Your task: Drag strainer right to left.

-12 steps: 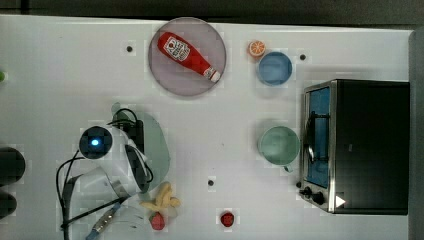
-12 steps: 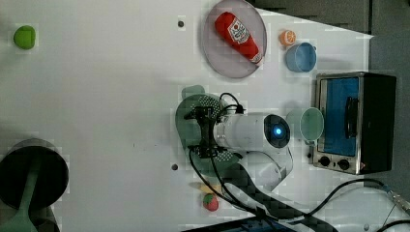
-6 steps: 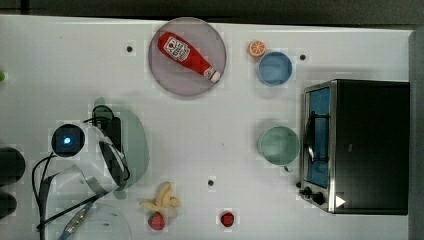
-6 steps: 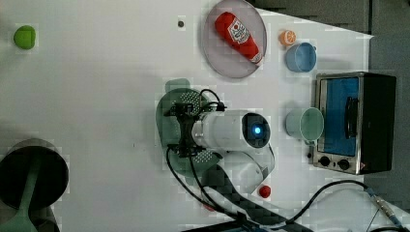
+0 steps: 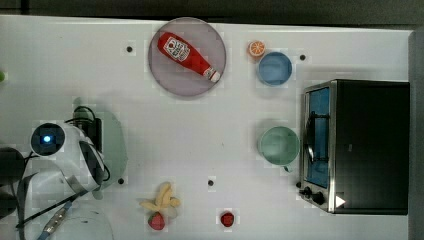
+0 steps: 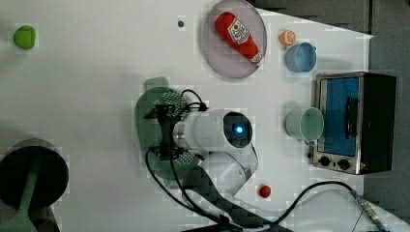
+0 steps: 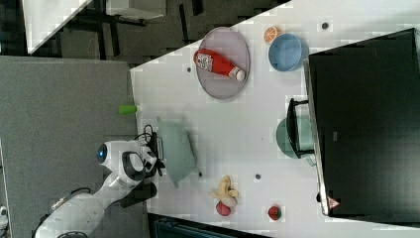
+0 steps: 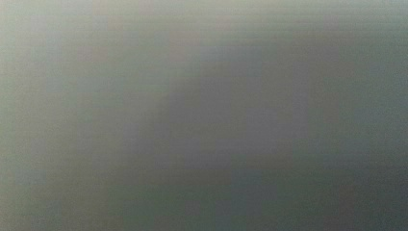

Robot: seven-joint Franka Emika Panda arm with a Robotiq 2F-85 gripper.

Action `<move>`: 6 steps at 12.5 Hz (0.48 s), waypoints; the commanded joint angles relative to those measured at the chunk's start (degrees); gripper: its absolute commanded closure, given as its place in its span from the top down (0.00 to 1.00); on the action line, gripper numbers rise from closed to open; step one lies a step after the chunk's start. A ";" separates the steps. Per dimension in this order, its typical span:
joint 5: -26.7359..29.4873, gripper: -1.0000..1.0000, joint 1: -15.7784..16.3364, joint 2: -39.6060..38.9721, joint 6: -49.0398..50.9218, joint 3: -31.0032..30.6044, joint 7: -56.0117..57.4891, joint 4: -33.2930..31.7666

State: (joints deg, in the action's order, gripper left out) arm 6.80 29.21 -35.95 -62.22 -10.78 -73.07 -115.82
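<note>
Strainer [image 6: 147, 104]: pale mint-green round plastic bowl, small holes in a grid visible on its wall in the left view; in the right view [image 7: 177, 148] it stands as a deep ribbed bowl with a flared rim.
Strainer's place: on the white bench [image 5: 175, 140], near the top view's left edge [image 5: 116, 145], well apart from the mug, partly covered by the arm.
Claw [image 6: 167, 130]: black, over the strainer's middle in the left view; the fingers stand wide apart, and whether they touch the bowl I cannot tell.
Arm [image 6: 212, 133]: white, with a blue light, lying across the strainer.
Mug [image 5: 278, 145]: smooth mint green, just beside the toaster oven [image 5: 360, 145].
Plate [image 5: 170, 75]: grey, carrying a red ketchup bottle [image 5: 186, 55].
Blue bowl [image 5: 274, 68]: near an orange slice [image 5: 257, 48].
</note>
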 commanded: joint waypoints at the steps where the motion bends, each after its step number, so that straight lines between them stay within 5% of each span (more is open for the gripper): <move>1: -0.02 1.00 1.62 -0.90 -0.61 1.07 -3.02 2.21; 6: 1.93 1.00 4.11 -3.12 -0.68 1.07 -8.19 6.07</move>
State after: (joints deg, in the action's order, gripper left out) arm 8.69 32.42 -38.27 -63.00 -9.15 -77.72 -110.51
